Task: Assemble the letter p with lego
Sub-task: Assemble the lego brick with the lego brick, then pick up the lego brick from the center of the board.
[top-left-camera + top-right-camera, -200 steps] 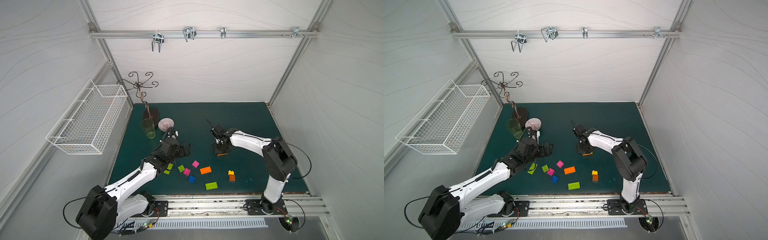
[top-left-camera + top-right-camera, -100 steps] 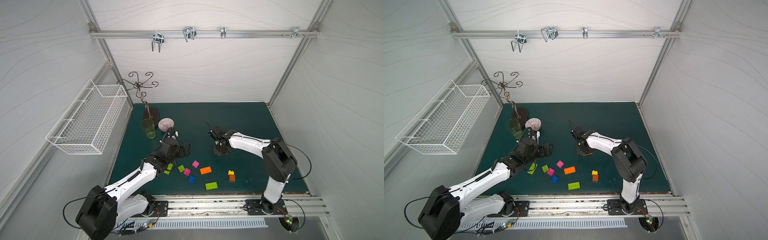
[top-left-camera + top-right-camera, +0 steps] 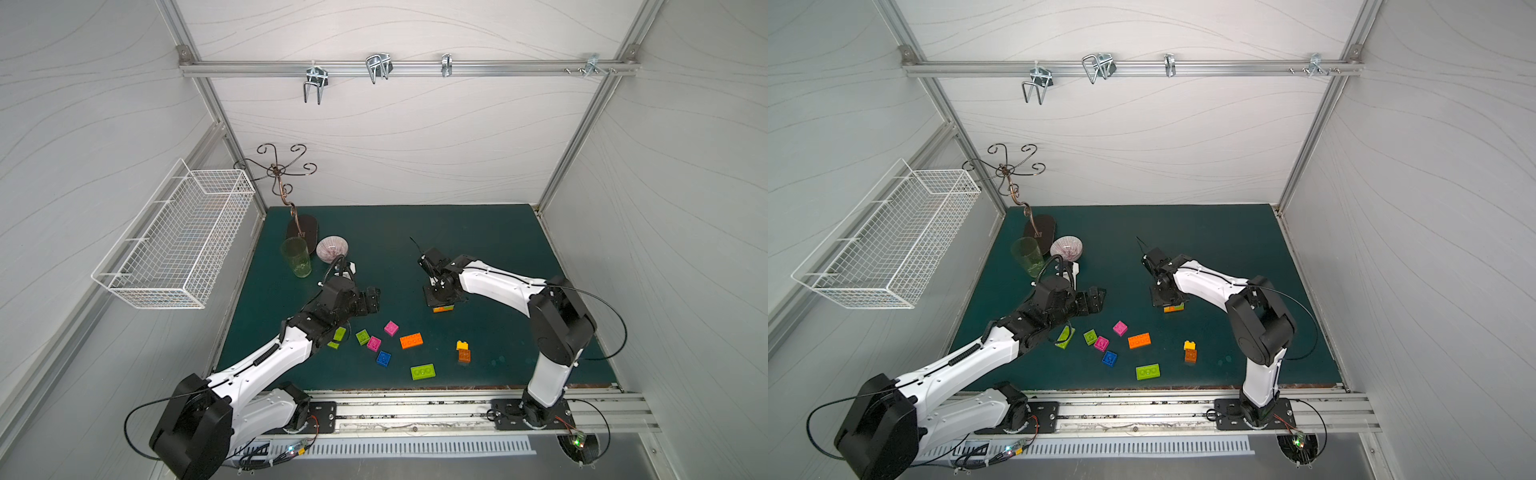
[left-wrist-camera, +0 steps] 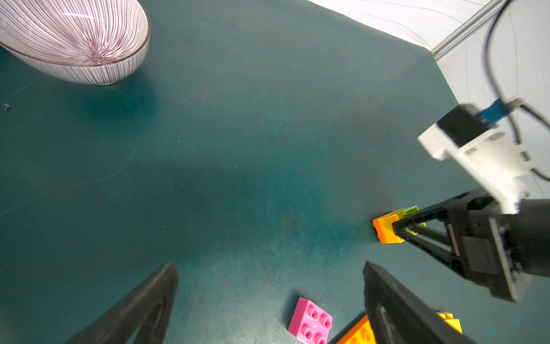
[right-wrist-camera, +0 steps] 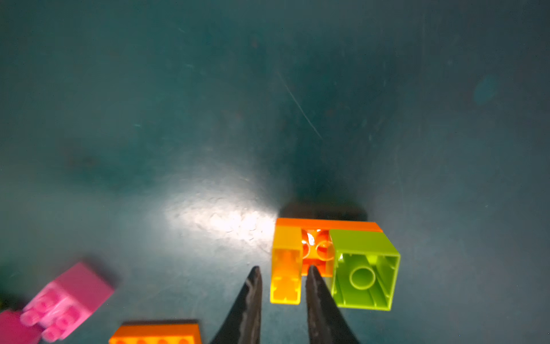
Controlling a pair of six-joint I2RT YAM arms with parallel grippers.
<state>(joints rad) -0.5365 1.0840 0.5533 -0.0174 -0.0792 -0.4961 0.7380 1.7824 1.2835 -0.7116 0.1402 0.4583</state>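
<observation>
Early stage, no P yet. Stack (image 3: 442, 308) of orange, yellow and lime sits mid-surface (image 3: 478, 249). Right fingers (image 5: 320, 303) slightly apart, straddling yellow brick (image 5: 285, 247), not clamped. Left fingers (image 4: 143, 306) wide apart, empty. Loose bricks (image 3: 411, 340) unplaced.

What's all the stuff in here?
loose bricks: about nine, lime, magenta, orange, blue, yellow, front of mat
joined bricks: one cluster, orange, yellow, lime, mid-mat
bowl: one, purple-striped white, back left
cup: one, clear green, beside bowl
stand: one, dark metal, back left corner
basket: one, white wire, hanging left side
hooks: several, silver, overhead
mat: one, dark green, tabletop
left pincer: one, black, open, above mat
right pincer: one, black, slightly open at joined bricks
</observation>
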